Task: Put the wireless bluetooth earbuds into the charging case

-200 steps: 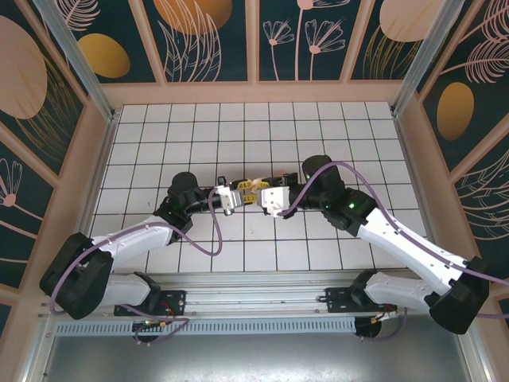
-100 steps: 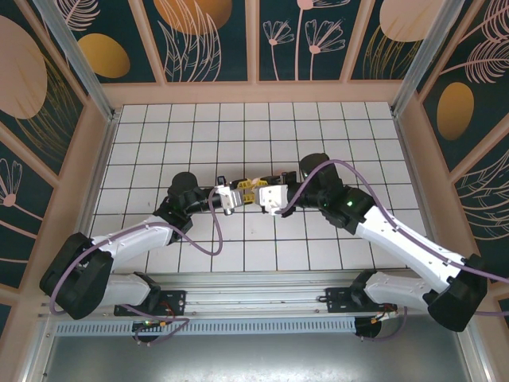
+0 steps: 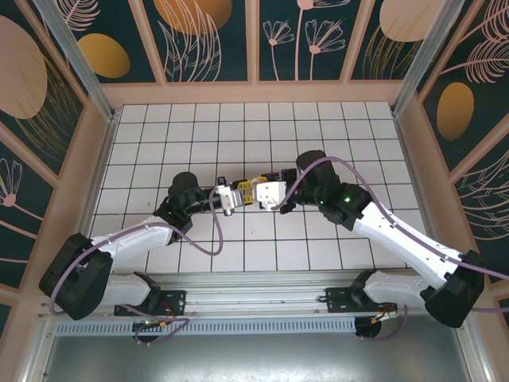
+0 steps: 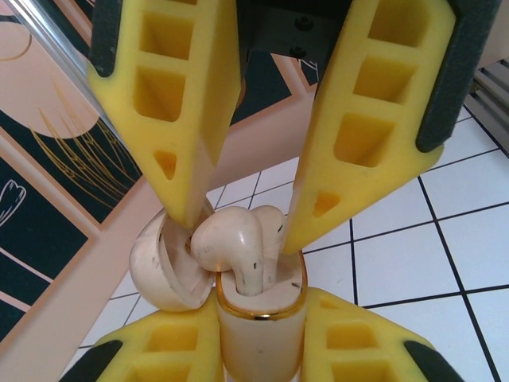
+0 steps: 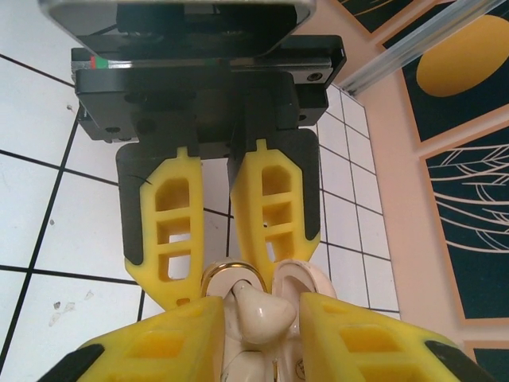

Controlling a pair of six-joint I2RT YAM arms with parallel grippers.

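Edging leftward since before, the right gripper (image 5: 258, 309) is part open around one earbud (image 4: 237, 243), its stem just entering the socket of the case (image 4: 261, 344), which the left gripper (image 4: 258, 318) clamps between its fingertips. Keep stem and socket in line, press gently, release only once seated.

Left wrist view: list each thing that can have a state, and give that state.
Small cream-pink plastic charging case: open, lid swung aside.
Pale pink-white plastic earbud: stem partly in the case.
Left claw: shut on the case.
Right claw: part open around the earbud.
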